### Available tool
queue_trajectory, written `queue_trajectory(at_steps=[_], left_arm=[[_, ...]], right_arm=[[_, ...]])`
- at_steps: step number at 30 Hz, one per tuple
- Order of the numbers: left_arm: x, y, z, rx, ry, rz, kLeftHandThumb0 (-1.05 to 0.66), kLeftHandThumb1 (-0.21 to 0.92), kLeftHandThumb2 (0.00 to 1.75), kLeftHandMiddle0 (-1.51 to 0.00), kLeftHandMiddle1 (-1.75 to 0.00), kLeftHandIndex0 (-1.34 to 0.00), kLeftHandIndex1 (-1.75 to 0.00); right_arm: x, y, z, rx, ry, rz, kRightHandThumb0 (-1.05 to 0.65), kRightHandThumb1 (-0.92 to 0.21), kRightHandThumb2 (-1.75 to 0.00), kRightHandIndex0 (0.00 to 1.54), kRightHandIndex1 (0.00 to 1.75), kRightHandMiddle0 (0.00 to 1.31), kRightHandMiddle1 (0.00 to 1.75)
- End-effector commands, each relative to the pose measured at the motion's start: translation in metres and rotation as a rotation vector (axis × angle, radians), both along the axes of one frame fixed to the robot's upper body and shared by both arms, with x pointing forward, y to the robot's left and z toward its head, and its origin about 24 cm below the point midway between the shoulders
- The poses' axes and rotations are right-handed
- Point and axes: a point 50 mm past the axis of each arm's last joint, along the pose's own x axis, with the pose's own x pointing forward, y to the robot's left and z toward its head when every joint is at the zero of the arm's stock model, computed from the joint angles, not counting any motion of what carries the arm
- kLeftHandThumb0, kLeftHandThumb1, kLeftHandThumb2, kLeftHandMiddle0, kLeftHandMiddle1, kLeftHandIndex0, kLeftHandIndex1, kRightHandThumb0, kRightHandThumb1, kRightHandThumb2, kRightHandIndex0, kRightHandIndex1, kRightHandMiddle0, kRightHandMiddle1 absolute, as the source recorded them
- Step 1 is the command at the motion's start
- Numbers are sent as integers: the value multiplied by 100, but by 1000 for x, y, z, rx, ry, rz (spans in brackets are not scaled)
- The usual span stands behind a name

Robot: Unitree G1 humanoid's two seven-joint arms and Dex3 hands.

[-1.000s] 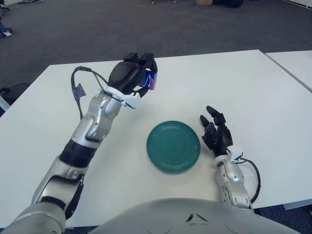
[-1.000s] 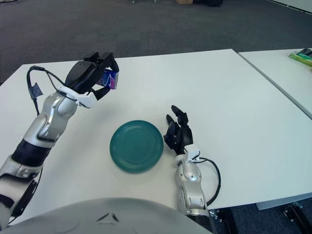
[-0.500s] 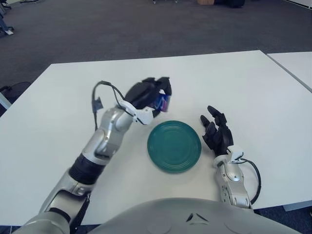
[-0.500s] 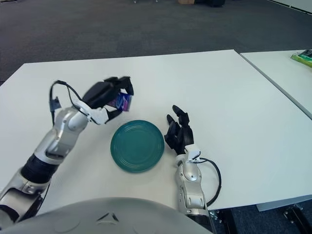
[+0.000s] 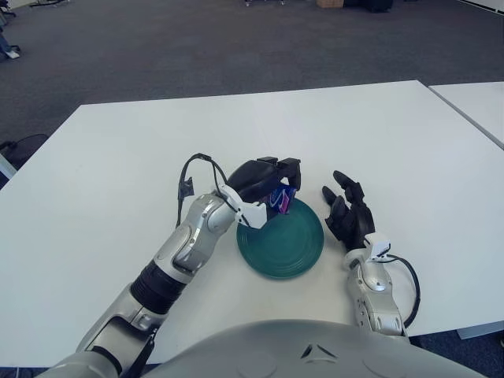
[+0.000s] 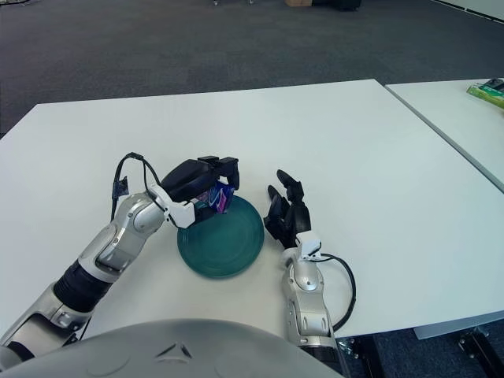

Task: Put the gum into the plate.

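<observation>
Left robot hand (image 5: 272, 185), fingers clamped on a small blue-and-purple gum packet (image 5: 281, 199), holds it over the far rim of the round teal ribbed plate (image 5: 287, 242) on the white desk (image 5: 378, 142). The packet is probably light, slightly crushable and glossy; grip its flat sides. Right robot hand (image 5: 349, 216), fingers spread and holding nothing, shows just right of the plate.
</observation>
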Motion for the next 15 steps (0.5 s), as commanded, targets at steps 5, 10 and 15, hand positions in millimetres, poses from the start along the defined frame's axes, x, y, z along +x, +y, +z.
queue_trajectory(at_steps=[5, 10, 15], left_arm=[[-7, -9, -7, 52, 18, -52, 0, 9, 157, -76, -173, -57, -175], [-8, -13, -9, 71, 15, -79, 0, 10, 157, -75, -174, -56, -175], [-8, -15, -12, 105, 30, -83, 0, 11, 156, -74, -175, -55, -175]], right_arm=[[-7, 0, -17, 64, 123, 10, -72, -92, -88, 32, 0, 0, 62], [-7, 0, -17, 82, 127, 5, -71, -92, -87, 30, 0, 0, 62], [-7, 0, -16, 74, 124, 6, -70, -92, -87, 29, 0, 0, 61]])
